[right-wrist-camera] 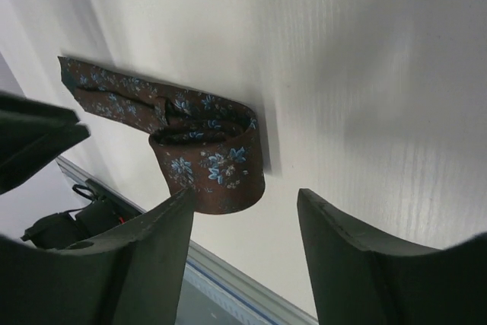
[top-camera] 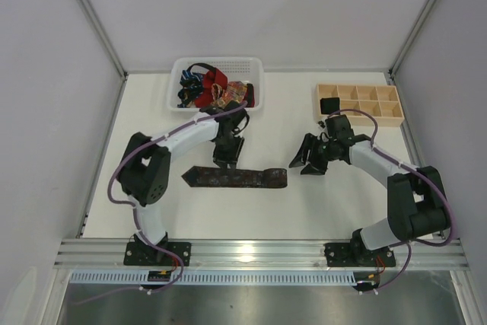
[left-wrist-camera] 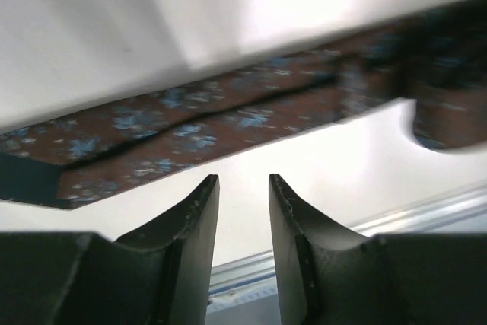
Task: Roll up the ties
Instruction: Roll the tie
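A dark brown tie with small blue flowers (top-camera: 236, 177) lies flat across the table's middle, its pointed tip at the left and its right end folded over into a loose roll. The left wrist view shows its strip (left-wrist-camera: 198, 123); the right wrist view shows the rolled end (right-wrist-camera: 209, 161). My left gripper (top-camera: 227, 162) hangs just above the tie's middle, jaws a little apart and empty (left-wrist-camera: 243, 182). My right gripper (top-camera: 306, 159) is open and empty, just right of the rolled end (right-wrist-camera: 245, 197). More ties (top-camera: 217, 89), red, blue and orange-patterned, lie bunched in the basket.
A white mesh basket (top-camera: 255, 74) stands at the back centre-left. A pale wooden tray with square compartments (top-camera: 380, 112) stands at the back right, one dark item in its left cell. A metal rail (top-camera: 259, 253) runs along the near edge.
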